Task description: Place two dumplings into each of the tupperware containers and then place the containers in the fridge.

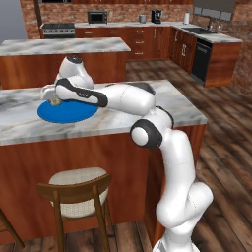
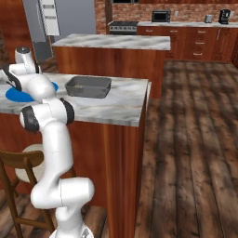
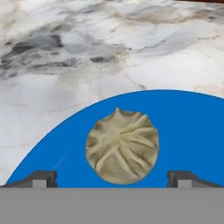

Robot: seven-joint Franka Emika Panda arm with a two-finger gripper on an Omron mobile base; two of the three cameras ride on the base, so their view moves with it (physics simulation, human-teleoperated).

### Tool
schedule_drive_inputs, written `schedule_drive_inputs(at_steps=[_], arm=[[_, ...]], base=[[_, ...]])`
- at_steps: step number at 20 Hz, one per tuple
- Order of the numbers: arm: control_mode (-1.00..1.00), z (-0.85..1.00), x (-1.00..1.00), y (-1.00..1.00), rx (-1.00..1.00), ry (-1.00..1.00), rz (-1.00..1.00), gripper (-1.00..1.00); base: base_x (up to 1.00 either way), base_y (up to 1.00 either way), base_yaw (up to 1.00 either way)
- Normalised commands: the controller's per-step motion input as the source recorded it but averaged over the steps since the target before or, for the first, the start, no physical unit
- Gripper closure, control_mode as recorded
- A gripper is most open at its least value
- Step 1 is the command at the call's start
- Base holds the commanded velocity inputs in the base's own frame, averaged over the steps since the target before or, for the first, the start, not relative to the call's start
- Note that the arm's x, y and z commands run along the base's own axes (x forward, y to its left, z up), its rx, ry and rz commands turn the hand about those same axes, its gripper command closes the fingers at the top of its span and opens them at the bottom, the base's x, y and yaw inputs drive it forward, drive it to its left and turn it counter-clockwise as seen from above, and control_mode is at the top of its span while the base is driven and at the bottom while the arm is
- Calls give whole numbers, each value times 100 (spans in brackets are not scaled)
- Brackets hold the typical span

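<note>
Table: marble table (image 1: 147,110) in a brick-and-wood kitchen, bearing a blue plate (image 1: 74,114) and a grey container (image 2: 88,87).
Arm: stretched left, low over the plate.
Hand: hand (image 3: 112,177) points down, fingers spread wide.
Dumpling: one dumpling (image 3: 122,146) lies on the plate, between the fingertips, untouched.

Dumpling on plate, on the near counter

A wrinkled tan dumpling (image 3: 122,146) lies on the round flat blue plate (image 3: 188,131), which rests on the marble-topped wooden counter (image 1: 182,106). The tool (image 3: 112,177) straddles the dumpling. A dark grey rectangular tray (image 2: 88,87) sits right of the plate; a wooden chair (image 1: 76,192) stands before the counter.
</note>
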Motion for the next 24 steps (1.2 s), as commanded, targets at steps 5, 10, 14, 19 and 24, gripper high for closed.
schedule_drive_inputs(at_steps=[5, 10, 14, 19, 24], arm=[[-100, -10, 4, 0, 0, 0, 0, -100], [-100, -10, 9, 0, 0, 0, 0, -100], [-100, -1, 11, 0, 0, 0, 0, -100], [-100, 0, 19, 5, 0, 0, 0, -100], [-100, -2, 6, 6, 0, 0, 0, -100]], base=[[0, 0, 0], [0, 0, 0], [0, 0, 0], [0, 0, 0], [0, 0, 0]])
